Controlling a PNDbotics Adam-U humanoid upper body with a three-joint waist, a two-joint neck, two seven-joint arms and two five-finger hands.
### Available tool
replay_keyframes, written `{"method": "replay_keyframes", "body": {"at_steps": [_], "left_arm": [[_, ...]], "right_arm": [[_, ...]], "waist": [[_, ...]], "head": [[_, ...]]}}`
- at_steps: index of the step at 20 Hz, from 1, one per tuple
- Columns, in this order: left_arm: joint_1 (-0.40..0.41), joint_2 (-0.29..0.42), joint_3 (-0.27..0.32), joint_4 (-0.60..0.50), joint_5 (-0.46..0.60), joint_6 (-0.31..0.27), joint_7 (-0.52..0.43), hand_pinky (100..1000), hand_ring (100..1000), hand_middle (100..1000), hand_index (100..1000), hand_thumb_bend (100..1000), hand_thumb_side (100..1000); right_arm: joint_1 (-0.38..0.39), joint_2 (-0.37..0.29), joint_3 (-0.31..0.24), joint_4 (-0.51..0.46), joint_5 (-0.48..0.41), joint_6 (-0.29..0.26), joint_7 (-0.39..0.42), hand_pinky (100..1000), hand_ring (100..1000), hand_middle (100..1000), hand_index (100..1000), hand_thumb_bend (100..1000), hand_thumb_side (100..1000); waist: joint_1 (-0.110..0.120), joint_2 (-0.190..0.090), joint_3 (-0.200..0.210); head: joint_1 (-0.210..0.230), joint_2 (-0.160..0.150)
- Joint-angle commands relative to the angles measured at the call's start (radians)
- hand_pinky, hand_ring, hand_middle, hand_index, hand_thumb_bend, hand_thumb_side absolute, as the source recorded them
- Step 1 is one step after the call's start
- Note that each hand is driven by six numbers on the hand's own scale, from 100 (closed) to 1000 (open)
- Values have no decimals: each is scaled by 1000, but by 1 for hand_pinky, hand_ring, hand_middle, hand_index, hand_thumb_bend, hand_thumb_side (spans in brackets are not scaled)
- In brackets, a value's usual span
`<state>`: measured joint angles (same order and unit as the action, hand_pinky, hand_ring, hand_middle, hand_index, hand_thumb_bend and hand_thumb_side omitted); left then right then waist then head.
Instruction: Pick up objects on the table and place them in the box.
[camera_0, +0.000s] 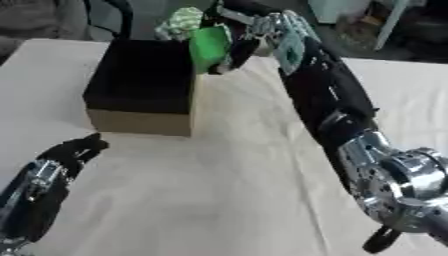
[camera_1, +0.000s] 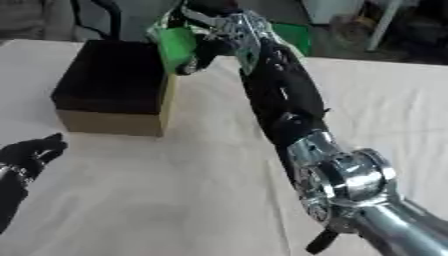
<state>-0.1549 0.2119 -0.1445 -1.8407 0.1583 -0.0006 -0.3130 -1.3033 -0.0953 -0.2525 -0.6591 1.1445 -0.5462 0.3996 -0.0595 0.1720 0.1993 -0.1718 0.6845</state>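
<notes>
Right hand (camera_0: 254, 30): fingers curled around a green object (camera_0: 208, 46), held at the box's far right corner.
Box (camera_0: 140, 85): on the table (camera_0: 219, 190), far left.
Left hand (camera_0: 74, 150): idle, fingers relaxed, near left.
Risk: the object could catch the right wall and fall outside.

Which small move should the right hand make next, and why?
Probably shift a little to the left, over the opening, then release. The right hand holds the green object at the right rim of the dark-lined cardboard box, not clearly above the inside yet.
</notes>
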Motion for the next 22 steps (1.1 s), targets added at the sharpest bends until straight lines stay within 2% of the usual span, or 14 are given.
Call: {"method": "replay_keyframes", "body": {"at_steps": [1, 5, 10, 16, 20, 22], "left_arm": [[-17, 14, -5, -10, 5, 0, -8, 1000, 1000, 713, 747, 100, 825], [-22, 11, -9, -11, 6, 2, -13, 1000, 1000, 712, 747, 100, 826], [-31, 7, -12, -13, 7, 2, -16, 1000, 1000, 712, 746, 100, 826], [-34, 4, -12, -14, 8, 3, -16, 1000, 1000, 712, 746, 100, 827], [-33, 4, -11, -14, 8, 3, -14, 1000, 1000, 711, 746, 100, 826], [-32, 4, -11, -14, 8, 3, -14, 1000, 1000, 711, 746, 100, 827]], "right_arm": [[-30, 14, -11, -43, -10, 10, -13, 811, 761, 450, 635, 387, 100], [-14, 54, -15, -64, 5, 21, -51, 811, 764, 493, 686, 354, 100], [21, 105, -12, -87, 75, 43, -133, 811, 772, 571, 761, 280, 124], [48, 142, 1, -89, 183, 65, -232, 829, 807, 727, 877, 388, 242], [50, 144, 8, -81, 206, 49, -255, 859, 838, 821, 923, 445, 291], [50, 142, 9, -78, 211, 43, -260, 888, 880, 901, 950, 498, 319]], "waist": [[6, -15, 5], [5, -9, 18], [7, 0, 32], [10, 5, 37], [12, 4, 34], [13, 3, 32]], "head": [[-10, -12], [-18, -19], [-25, -26], [-27, -27], [-27, -26], [-26, -26]]}}
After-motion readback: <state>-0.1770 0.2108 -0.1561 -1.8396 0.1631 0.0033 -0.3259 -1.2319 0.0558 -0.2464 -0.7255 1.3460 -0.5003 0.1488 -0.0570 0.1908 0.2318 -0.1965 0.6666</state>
